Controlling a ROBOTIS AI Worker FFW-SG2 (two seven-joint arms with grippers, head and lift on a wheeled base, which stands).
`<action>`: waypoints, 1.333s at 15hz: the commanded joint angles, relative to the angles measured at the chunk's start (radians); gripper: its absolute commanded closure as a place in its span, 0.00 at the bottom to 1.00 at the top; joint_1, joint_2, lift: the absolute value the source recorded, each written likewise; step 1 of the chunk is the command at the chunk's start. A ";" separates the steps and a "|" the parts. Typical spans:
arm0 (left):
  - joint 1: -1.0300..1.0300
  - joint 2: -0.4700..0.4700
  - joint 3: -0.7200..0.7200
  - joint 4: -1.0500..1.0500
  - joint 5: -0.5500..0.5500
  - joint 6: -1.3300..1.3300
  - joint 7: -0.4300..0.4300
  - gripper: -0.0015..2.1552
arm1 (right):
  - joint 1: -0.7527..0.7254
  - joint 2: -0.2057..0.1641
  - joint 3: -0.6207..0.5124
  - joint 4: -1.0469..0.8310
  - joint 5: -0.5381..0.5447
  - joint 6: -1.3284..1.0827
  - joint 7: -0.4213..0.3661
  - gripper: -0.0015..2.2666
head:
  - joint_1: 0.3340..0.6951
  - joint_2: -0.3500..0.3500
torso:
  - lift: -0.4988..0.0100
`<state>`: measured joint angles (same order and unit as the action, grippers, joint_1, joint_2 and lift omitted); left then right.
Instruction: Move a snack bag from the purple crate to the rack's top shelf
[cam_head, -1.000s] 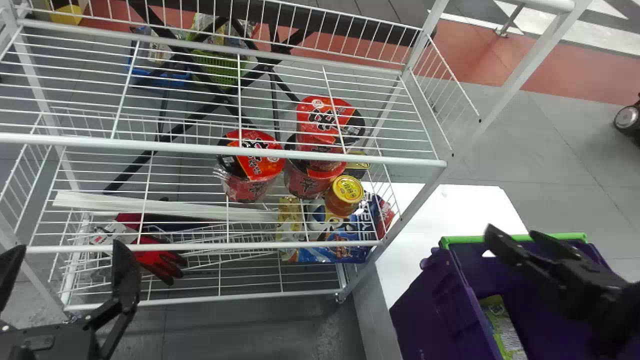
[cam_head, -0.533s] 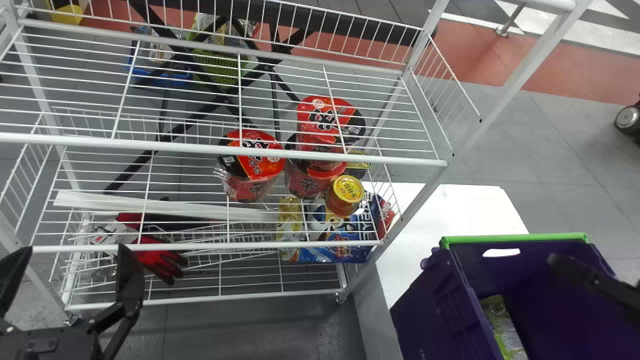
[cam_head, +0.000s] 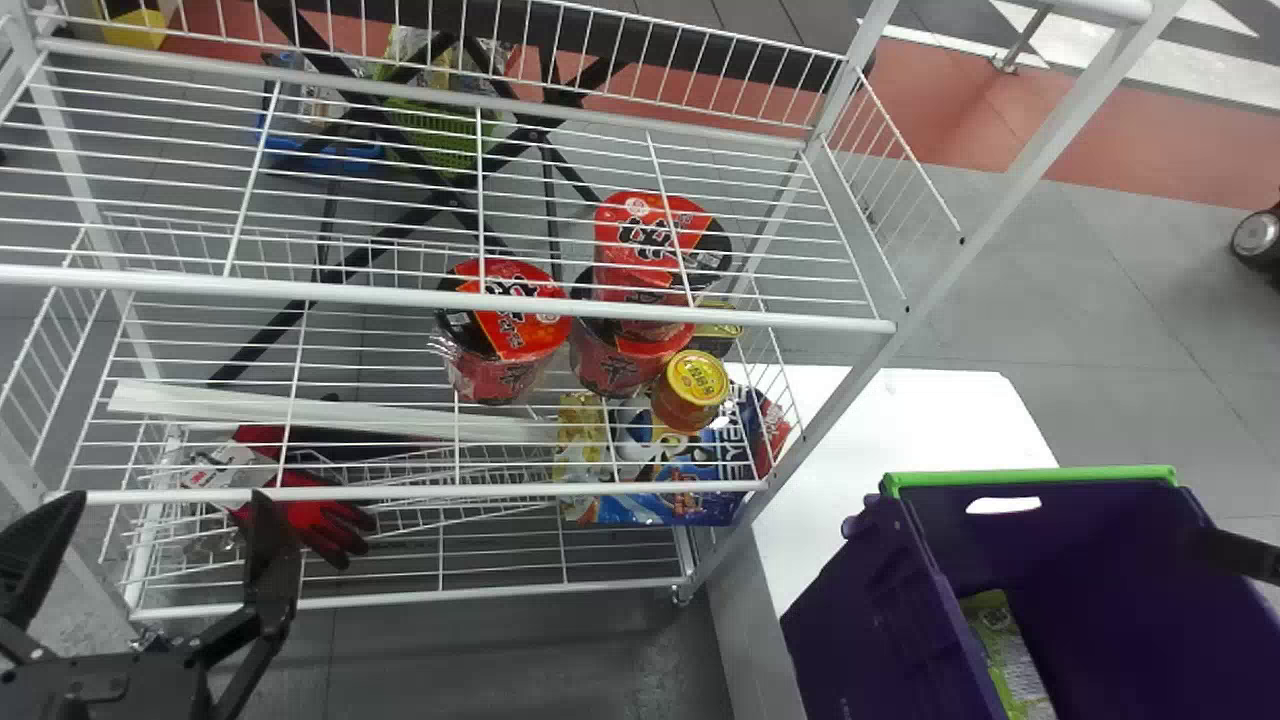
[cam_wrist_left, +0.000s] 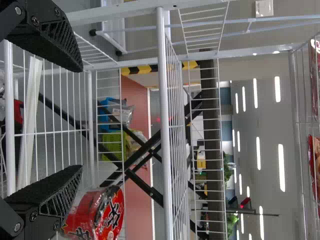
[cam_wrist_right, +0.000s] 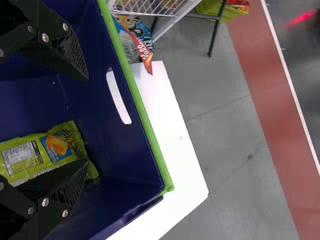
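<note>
Left pincer (cam_head: 168, 500): at the rack's front, fingers spread. Red gloves (cam_head: 325, 525): low in the white wire rack (cam_head: 450, 312). Blue basket (cam_head: 350, 158): behind the rack, clear packages inside. Green basket (cam_head: 432, 135): just beside it, likewise behind, packages inside. Red cup (cam_head: 505, 340), single, upright, on a rack shelf. Red cups (cam_head: 655, 250), one upon another; yellow-lidded jar (cam_head: 690, 390) just beside. Blue bag (cam_head: 665, 505): below these. Table (cam_head: 900, 415): white. Purple crate (cam_head: 860, 620): green rim, slotted handhold; containing one green snack bag (cam_head: 1008, 655), lying loose, ungripped. Right pincer (cam_head: 1245, 556): at the crate, fingers parted, one overlapping the bag in the right wrist view; contact cannot be told.
</note>
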<state>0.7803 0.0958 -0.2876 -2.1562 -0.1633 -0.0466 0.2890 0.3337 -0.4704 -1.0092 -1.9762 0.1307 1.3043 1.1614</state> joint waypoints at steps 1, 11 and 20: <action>-0.006 0.004 -0.004 0.007 0.004 0.000 -0.001 0.06 | -0.031 -0.033 0.089 0.135 0.115 -0.130 0.089 0.12 | 1.00 0.00 | 0.09; -0.056 0.005 0.007 0.070 0.045 -0.003 -0.011 0.06 | -0.064 -0.045 0.336 0.540 0.395 -0.572 0.170 0.04 | 1.00 0.00 | 0.09; -0.070 0.005 0.010 0.067 0.057 -0.003 -0.014 0.06 | -0.073 -0.010 0.455 0.769 0.533 -0.750 -0.192 0.00 | 1.00 0.00 | 0.09</action>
<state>0.7129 0.1008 -0.2787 -2.0915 -0.1081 -0.0498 0.2750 0.2585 -0.4944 -0.5567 -1.2315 0.6571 0.5435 1.0135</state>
